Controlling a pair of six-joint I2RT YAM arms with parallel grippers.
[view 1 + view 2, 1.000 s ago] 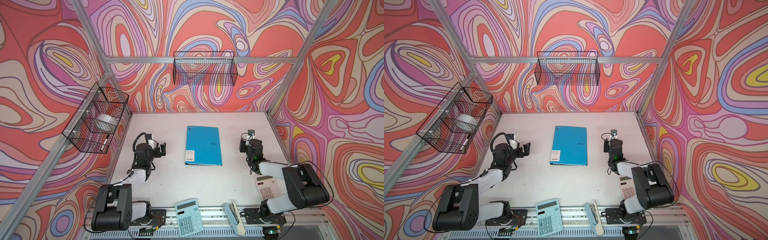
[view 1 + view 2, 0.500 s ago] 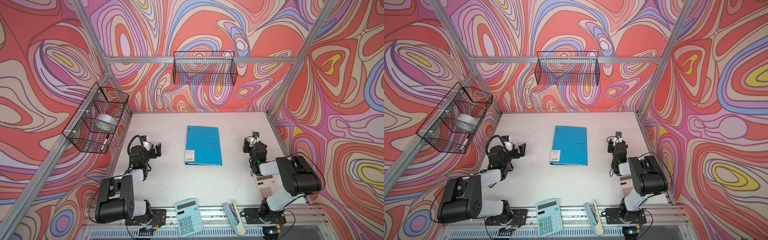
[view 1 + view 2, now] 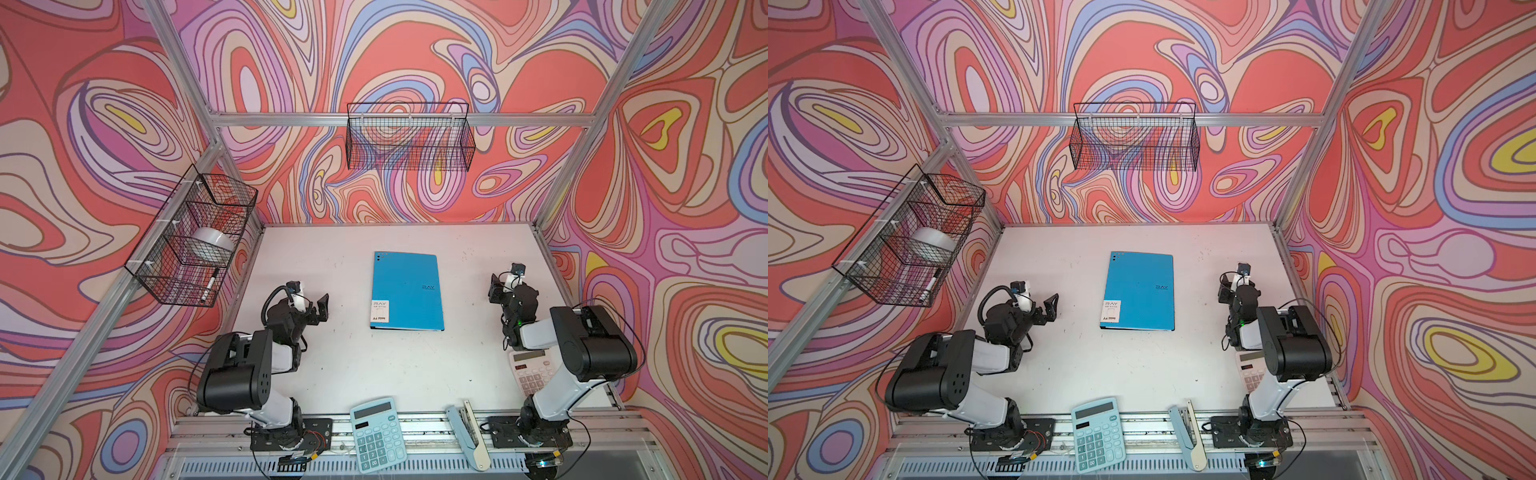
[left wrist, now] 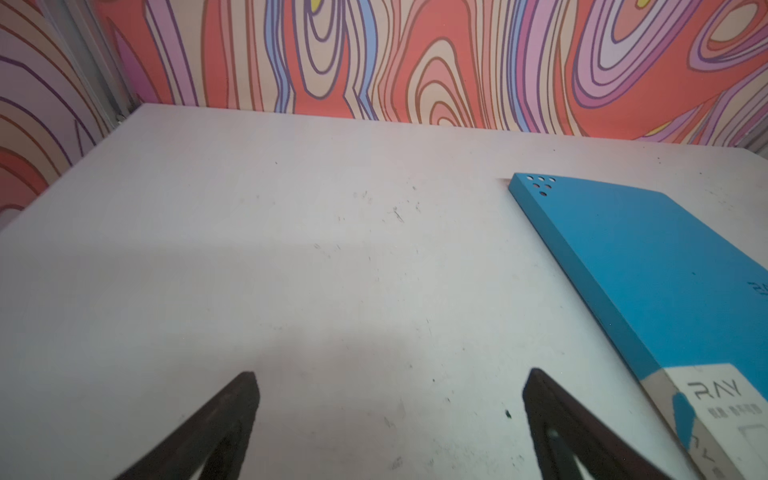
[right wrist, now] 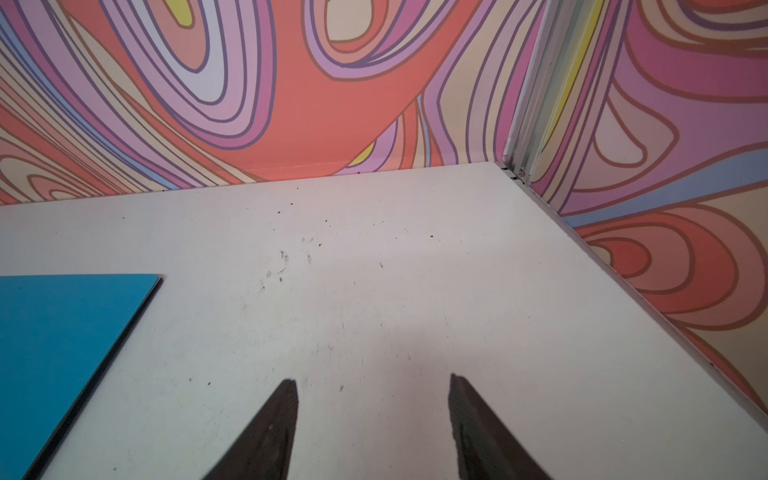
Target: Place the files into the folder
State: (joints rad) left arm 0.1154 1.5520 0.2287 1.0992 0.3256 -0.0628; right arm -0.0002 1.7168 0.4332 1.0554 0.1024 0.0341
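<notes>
Both top views alone show the folder (image 3: 406, 291) whole.

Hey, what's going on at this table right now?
Neither arm is handling anything. The blue folder lies closed and flat in the middle of the table. The left gripper and right gripper sit on either side of it, both open and empty, not touching it. No loose sheets are in view.

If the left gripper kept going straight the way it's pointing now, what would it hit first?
The way looks free: the left gripper points over bare table toward the back wall. The folder lies beside that line, though depth is unclear.
</notes>
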